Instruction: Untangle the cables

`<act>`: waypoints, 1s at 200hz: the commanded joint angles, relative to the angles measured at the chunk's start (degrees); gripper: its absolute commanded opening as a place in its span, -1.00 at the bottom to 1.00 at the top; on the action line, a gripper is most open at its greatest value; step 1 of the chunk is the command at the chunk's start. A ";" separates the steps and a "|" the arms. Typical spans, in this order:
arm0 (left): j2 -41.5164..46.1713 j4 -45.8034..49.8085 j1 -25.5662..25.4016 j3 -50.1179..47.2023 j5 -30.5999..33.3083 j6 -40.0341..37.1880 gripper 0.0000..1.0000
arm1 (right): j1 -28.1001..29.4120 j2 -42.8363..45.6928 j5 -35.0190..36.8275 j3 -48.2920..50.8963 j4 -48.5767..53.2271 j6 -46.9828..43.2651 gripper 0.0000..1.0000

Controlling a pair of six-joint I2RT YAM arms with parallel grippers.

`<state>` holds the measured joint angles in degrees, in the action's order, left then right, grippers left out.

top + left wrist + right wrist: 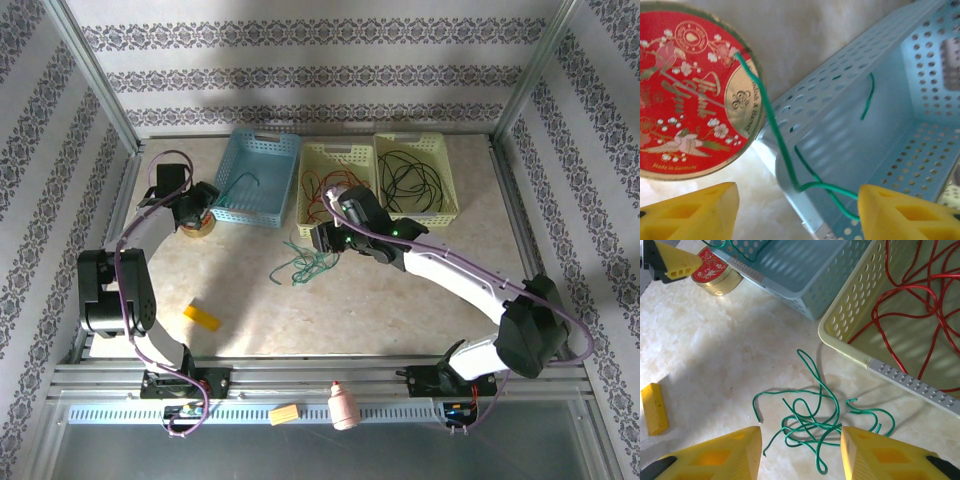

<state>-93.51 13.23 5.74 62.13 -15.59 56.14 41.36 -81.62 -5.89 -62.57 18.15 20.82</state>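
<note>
Your left claw (797, 194) was open at the bottom of its wrist view. A green cable (774, 127) ran from the rim of the red tin (690, 90) across the blue basket (840, 100) to the right finger. Your right claw (801, 432) hung open above the loose green tangle (812, 422) on the desk (715, 350). Red cables (890, 294) lay in the pale yellow basket (850, 315) at upper right. Black cables (410, 175) lay in the neighbouring yellow basket (452, 190).
</note>
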 commanded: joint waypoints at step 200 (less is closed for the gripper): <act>-8.15 -7.20 2.61 5.71 5.33 3.36 -0.63 | -0.53 5.95 2.65 4.75 -1.02 2.32 -0.21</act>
<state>-100.05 7.20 7.64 65.63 -11.44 60.42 41.36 -77.12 -4.78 -58.50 17.50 22.28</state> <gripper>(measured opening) 0.209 0.393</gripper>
